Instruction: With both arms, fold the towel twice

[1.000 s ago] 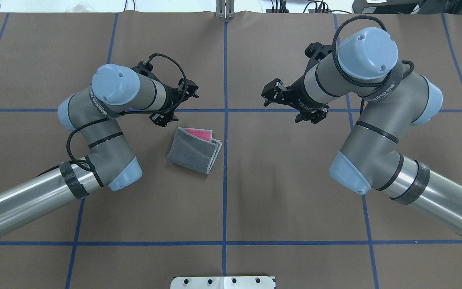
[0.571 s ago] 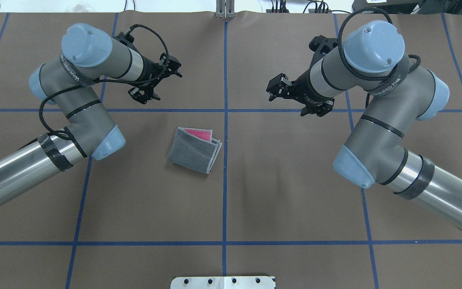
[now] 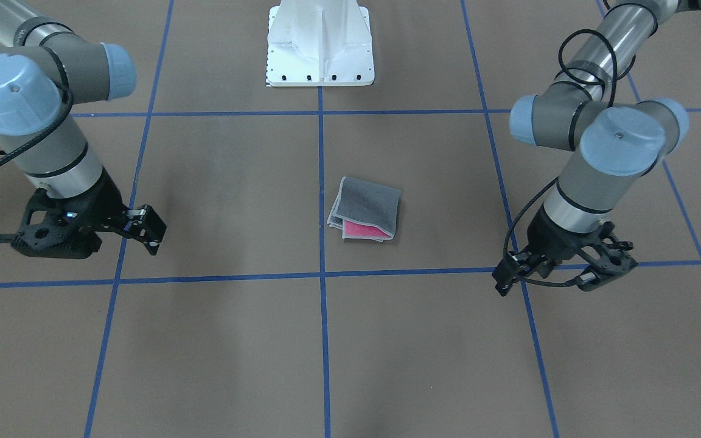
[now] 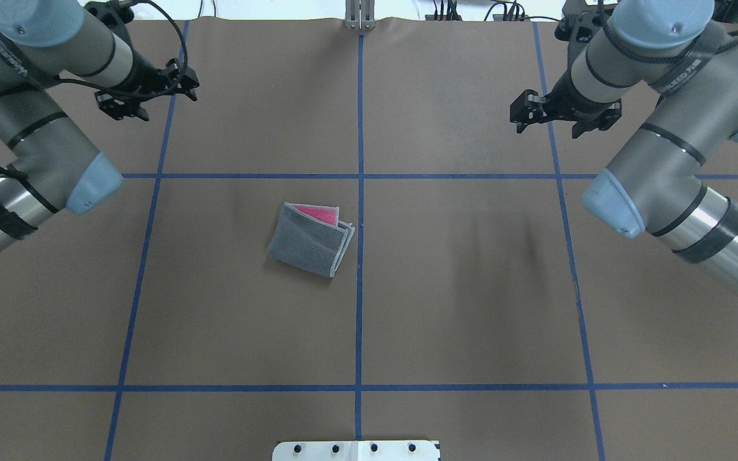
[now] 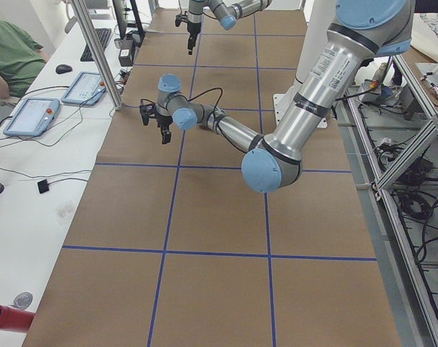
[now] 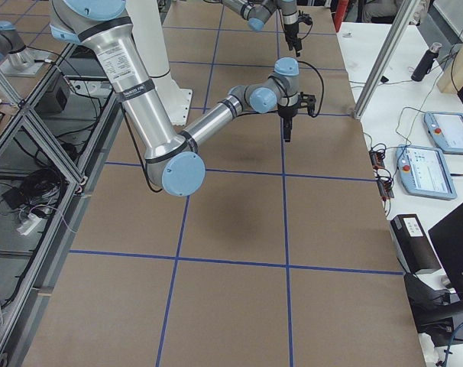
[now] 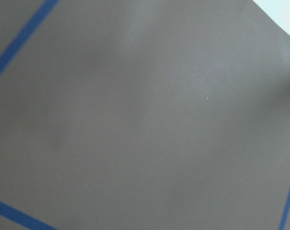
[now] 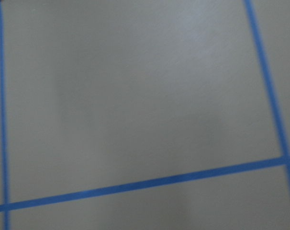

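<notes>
Folded towel [image 4: 308, 242] lay grey side up just left of the blue centre line [image 4: 359, 307], skewed, pink strip at far edge, layered edges facing right; left gripper [image 4: 151, 97] and right gripper [image 4: 553, 121], fingers apart, hung well away.

**Towel [image 4: 311, 240] near the middle of the surface [image 4: 459, 288]**

The towel lies on the surface just to the robot's left of the centre line [image 4: 359, 320], well ahead of the pedestal base [image 3: 320, 45]. Beyond it, toward the far edge, the left hand [image 4: 154, 96] hangs out on the left and the right hand [image 4: 555, 118] on the right. Both are well apart from the towel and from each other.
</notes>
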Robot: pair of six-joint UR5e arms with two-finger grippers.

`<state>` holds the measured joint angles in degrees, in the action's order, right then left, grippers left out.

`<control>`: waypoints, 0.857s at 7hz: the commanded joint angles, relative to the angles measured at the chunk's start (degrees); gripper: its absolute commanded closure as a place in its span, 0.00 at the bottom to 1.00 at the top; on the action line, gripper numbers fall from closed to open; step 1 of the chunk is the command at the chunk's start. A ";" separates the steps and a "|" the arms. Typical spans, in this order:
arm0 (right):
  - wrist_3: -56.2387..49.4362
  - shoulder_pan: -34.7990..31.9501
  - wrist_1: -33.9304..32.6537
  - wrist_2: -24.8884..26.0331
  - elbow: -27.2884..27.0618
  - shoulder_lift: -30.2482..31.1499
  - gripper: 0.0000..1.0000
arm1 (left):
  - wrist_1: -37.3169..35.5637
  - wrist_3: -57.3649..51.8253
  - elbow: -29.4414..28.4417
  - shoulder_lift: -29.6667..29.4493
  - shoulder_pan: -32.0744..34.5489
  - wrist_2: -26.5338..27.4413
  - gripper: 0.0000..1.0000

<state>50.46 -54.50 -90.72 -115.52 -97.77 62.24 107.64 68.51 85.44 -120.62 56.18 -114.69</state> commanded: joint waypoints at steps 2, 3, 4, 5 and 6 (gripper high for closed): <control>-31.75 -13.30 -12.10 -4.93 -0.06 3.13 0.01 | -11.58 -36.08 7.53 10.27 11.19 -2.01 0.00; -36.18 -18.57 -10.89 -12.20 -0.14 6.54 0.01 | -8.97 -37.47 8.68 14.05 15.85 -9.51 0.00; -39.27 -24.89 -10.62 -17.66 -0.14 10.41 0.01 | -7.90 -38.36 9.13 15.57 20.68 -16.46 0.00; -38.87 -26.60 -10.44 -18.50 -0.06 12.27 0.01 | -4.23 -43.50 10.09 21.15 23.86 -17.84 0.00; -39.47 -26.62 -10.44 -17.47 0.20 13.16 0.01 | -3.94 -51.21 10.10 24.00 26.67 -18.03 0.00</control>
<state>12.02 -79.51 -101.26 -132.53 -97.80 73.47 102.07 25.26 95.09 -101.03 78.83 -131.00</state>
